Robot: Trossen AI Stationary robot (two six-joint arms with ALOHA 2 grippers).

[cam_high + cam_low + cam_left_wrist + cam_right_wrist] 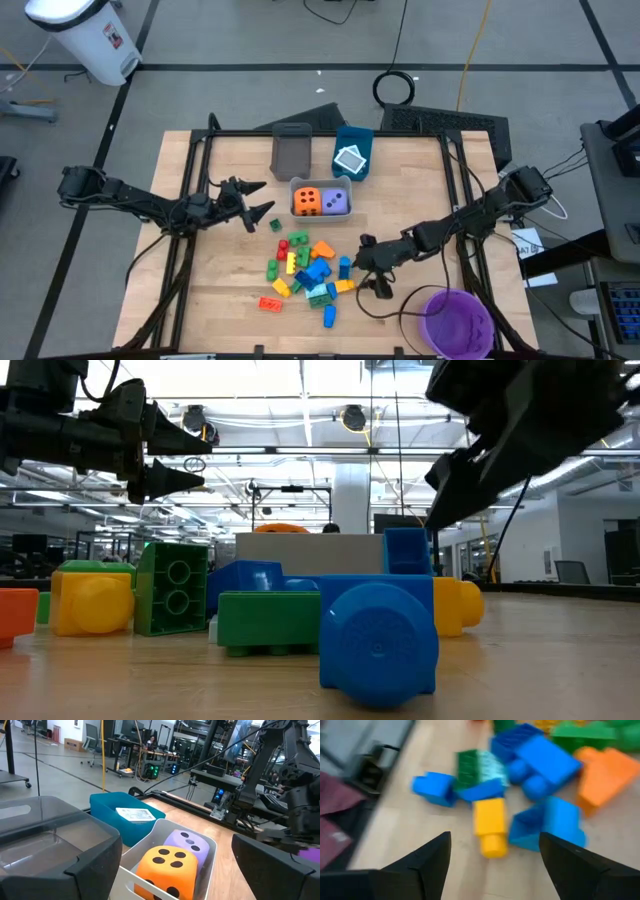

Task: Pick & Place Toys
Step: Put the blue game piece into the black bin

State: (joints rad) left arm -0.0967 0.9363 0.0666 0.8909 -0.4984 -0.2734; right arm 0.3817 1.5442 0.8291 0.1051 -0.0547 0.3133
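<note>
Right gripper (pixel 365 268), jaws apart and empty, hovers beside the brick pile (pixel 306 272) at table centre; closing over the touching yellow brick (pixel 490 826) and blue bricks (pixel 546 825) risks catching two or scattering them.

The high view looks straight down on the whole counter (pixel 240 290) from well above, with both arms and the surrounding floor in frame. The low view sits at counter height, very close to the brick pile (pixel 300 610), facing level across it into the room. The left wrist view looks forward over the white bin (pixel 200 865) holding the orange die (pixel 167 867) and purple die (pixel 190 844), toward the room beyond. The right wrist view looks down close on the same brick pile. The high view shares the pile with the low and right wrist views, and the dice bin with the left wrist view.
</note>
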